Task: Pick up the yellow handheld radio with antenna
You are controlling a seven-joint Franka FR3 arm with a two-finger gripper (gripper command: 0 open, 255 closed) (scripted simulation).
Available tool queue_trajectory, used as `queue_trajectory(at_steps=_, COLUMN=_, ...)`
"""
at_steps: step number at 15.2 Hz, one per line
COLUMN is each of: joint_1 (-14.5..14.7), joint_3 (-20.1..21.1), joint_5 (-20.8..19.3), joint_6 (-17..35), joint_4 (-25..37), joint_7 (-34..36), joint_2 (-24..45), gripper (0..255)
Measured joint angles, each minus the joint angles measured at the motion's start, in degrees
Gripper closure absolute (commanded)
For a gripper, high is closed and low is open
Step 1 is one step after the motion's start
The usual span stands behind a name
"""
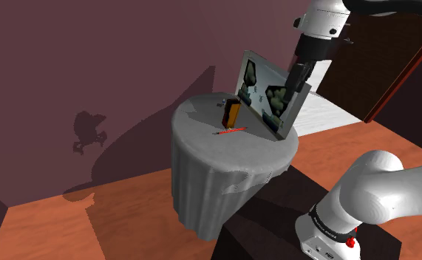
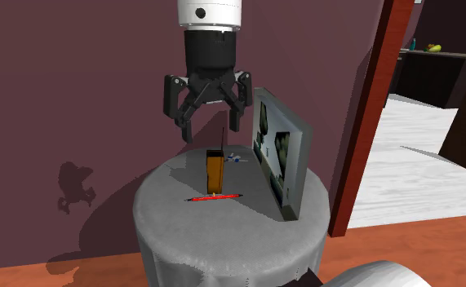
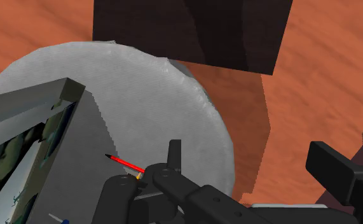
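Observation:
An orange-yellow handheld radio [image 2: 215, 172] stands upright near the middle of the round grey-draped table [image 2: 174, 236], its thin antenna pointing up. In the shoulder view the radio [image 1: 232, 112] shows a dark face. My gripper [image 2: 208, 122] hangs open above and off to one side of it, fingertips level with the antenna's top, touching nothing. In the shoulder view the gripper [image 1: 298, 77] partly hides a picture frame. In the wrist view the black fingers [image 3: 173, 154] stand wide apart over the table [image 3: 161, 102].
A red pen [image 2: 215, 197] lies in front of the radio. A tall picture frame [image 2: 281, 155] leans upright close beside it, on the second exterior view's right. A small blue-white object [image 2: 235, 159] lies behind. The dark stand [image 1: 276, 221] abuts the table.

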Motion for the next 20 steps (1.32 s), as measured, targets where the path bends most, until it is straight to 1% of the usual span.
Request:
queue_trajectory(at_steps=1, joint_1=0.0, joint_3=0.0, joint_5=0.0, joint_6=0.0, joint_4=0.0, joint_7=0.0, joint_2=0.0, gripper=0)
queue_trajectory(at_steps=3, joint_1=-0.3, joint_3=-0.7, joint_5=-0.5, joint_6=2.0, joint_4=-0.1, joint_7=-0.8, joint_2=1.9, gripper=0)
queue_trajectory(at_steps=7, joint_1=-0.8, joint_3=-2.3, joint_5=-1.1, joint_6=8.2, joint_4=-0.1, joint_7=-2.6, joint_2=7.7, gripper=0)
queue_trajectory(at_steps=12, joint_1=-1.3, joint_3=-4.3, joint_5=-1.5, joint_6=15.3, joint_4=1.8, joint_7=-4.9, joint_2=16.4, gripper=0)
queue_trajectory(at_steps=17, joint_1=-1.9, joint_3=-6.5, joint_5=-1.2, joint_6=21.1, joint_4=6.0, joint_7=-7.6, joint_2=25.9, gripper=0)
queue_trajectory(at_steps=20, joint_1=-2.0, joint_3=-7.4, joint_5=-0.4, joint_6=24.8, joint_4=9.3, joint_7=-9.0, joint_2=32.8, gripper=0)
